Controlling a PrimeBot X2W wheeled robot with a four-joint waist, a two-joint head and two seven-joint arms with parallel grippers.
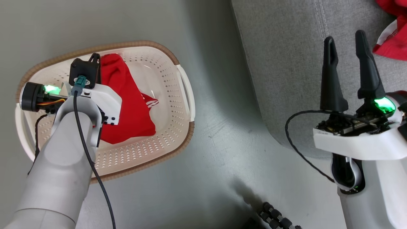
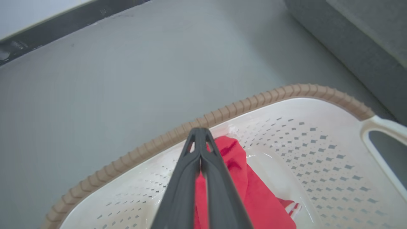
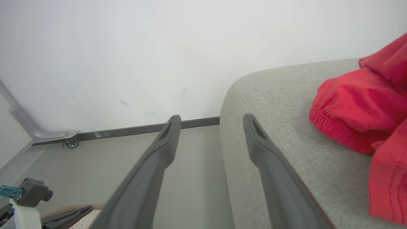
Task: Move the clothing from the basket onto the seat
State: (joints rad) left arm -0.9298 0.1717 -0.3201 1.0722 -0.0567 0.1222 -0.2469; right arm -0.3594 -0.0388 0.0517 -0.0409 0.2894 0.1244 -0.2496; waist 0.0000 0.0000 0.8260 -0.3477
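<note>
From the head view, the left gripper (image 1: 94, 58) is above the basket (image 1: 133, 43), over the far end of the one red garment (image 1: 127, 105) lying there. The garment's long axis runs from the basket's far rim toward its near rim, leaning a little to the right. The seat (image 1: 279, 63) is well off to the basket's right across bare floor (image 1: 216, 152). The right gripper (image 1: 345, 38) hangs over the seat's near left corner, fingers wide apart and holding nothing. More red clothing (image 1: 392, 38) lies at the seat's far right edge.

The left wrist view has the two fingers pressed together. Their tips reach toward the brown rim, with the garment just under and behind them. I can't tell whether any cloth is pinched between them. The seat's side wall rises beyond the basket's handle.

The right wrist view confirms the spread, empty fingers beside the seat's rounded corner, with the red pile near, off to their right.

By my reckoning the left arm is much the nearer, and the garment has to be carried rightward to the seat.
</note>
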